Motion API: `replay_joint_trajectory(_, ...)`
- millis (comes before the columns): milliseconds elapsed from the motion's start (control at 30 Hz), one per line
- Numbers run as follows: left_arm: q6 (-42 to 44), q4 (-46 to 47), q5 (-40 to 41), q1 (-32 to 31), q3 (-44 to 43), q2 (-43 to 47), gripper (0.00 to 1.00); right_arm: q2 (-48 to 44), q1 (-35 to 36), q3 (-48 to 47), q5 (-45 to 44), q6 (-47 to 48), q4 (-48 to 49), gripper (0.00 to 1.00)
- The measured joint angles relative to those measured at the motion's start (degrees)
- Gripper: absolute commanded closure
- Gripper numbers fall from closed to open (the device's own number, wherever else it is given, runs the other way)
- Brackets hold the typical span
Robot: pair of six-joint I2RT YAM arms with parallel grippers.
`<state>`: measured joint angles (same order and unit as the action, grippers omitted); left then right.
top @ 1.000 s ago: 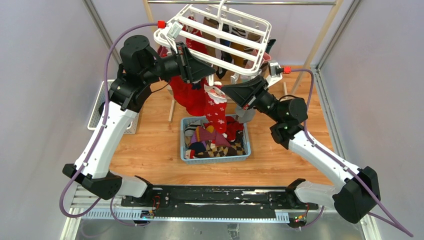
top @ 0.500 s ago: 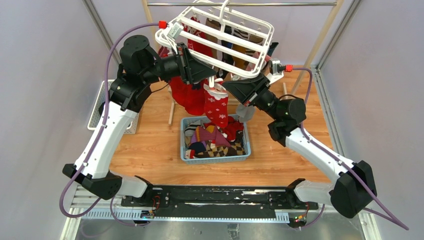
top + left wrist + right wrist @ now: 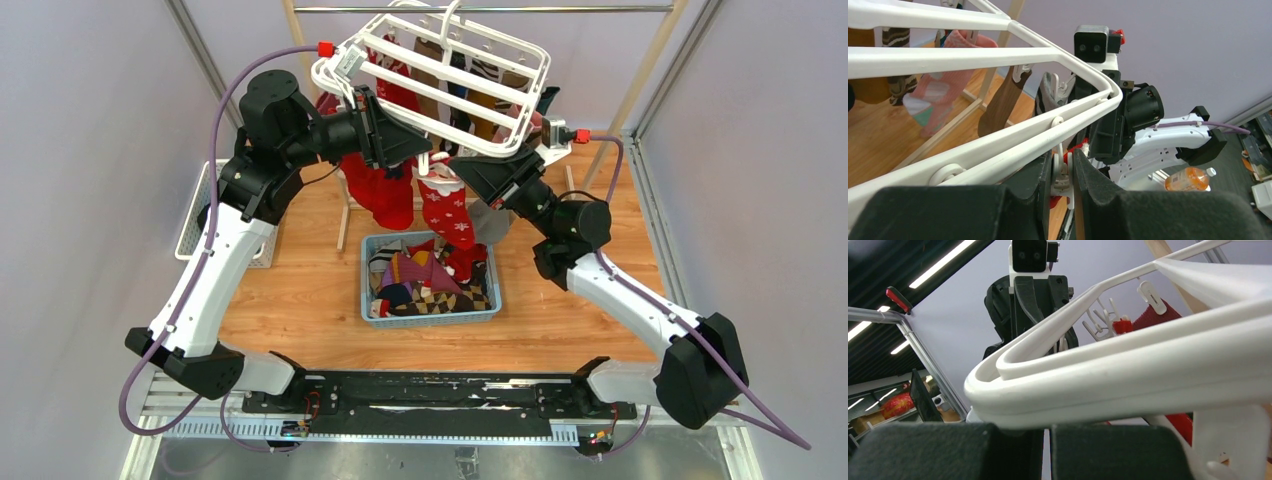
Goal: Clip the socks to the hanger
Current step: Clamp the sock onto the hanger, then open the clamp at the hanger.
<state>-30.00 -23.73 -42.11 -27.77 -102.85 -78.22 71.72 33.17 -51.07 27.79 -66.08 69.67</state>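
Top external view lets us see the hanger (image 3: 478, 148), a big white plastic rack made of smooth bars in a grid, tipped up between our two arms. Our left pincer (image 3: 422, 152) sits under its near edge. In the left wrist view its soft black fingers (image 3: 1098, 195) are squeezed nearly together on a small white plastic clip (image 3: 1061, 174) that dangles from the rim just above them.

Our right pincer (image 3: 458, 168) is just beside the left one, across that clip. Its flat black fingers (image 3: 1118, 455) are almost closed, with only a thin slit between them. The red sock (image 3: 447, 212) hangs straight down from its tip by the white cuff. That sock is soft and knitted, with little white snowflake marks.

Other red socks (image 3: 385, 195) hang below the left pincer. Past it, a pink sock (image 3: 935, 95) and a brown sock (image 3: 1003, 97) hang from far clips.

Below both pincers sits a blue plastic basket (image 3: 366, 290) with holes in its walls. It is full of checked and purple socks (image 3: 430, 285). It rests on a desk (image 3: 290, 290) of warm wooden planks. A small tag (image 3: 348, 62) on the left arm's wrist camera is too small to read. Plain, pale purple walls (image 3: 90, 150) stand around us.
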Motion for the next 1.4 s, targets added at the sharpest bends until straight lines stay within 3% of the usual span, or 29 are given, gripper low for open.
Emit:
replay_joint_trajectory(233,0.50,0.00,0.11,-0.02,0.00,0.00,0.66,-0.13,-0.35,0.26,-0.79,-0.37,1.22,1.00)
replay_joint_trajectory(367,1.14,-0.20,0.04,-0.07,0.00,0.00,0.47,-0.15,-0.37,0.37,-0.81,-0.33,1.20,1.00)
replay_joint_trajectory(433,1.07,-0.50,-0.35,-0.15,0.00,0.00,0.44,-0.15,-0.39,0.42,-0.79,-0.13,0.98,1.00)
replay_joint_trajectory(667,1.03,-0.83,-0.42,-0.22,0.00,0.00,0.43,-1.44,-0.37,0.50,-0.79,2.19,-2.14,0.99)
replay_joint_trajectory(833,1.18,-1.33,-0.26,-0.22,0.00,0.00,0.43,-3.32,-0.35,0.76,-0.85,4.61,-5.75,0.71)
replay_joint_trajectory(967,2.27,-2.34,0.22,-0.22,0.00,0.02,0.43,-6.51,-0.33,1.99,-1.33,7.39,-10.36,0.56)
replay_joint_trajectory(1133,4.13,-3.37,1.05,-0.22,0.00,0.20,0.43,-11.82,-0.33,2.95,-2.62,12.33,-18.69,0.48)
replay_joint_trajectory(1400,6.91,-5.33,2.32,-0.22,0.00,1.03,0.43,-19.12,-0.33,3.04,-6.43,21.38,-33.51,0.45)
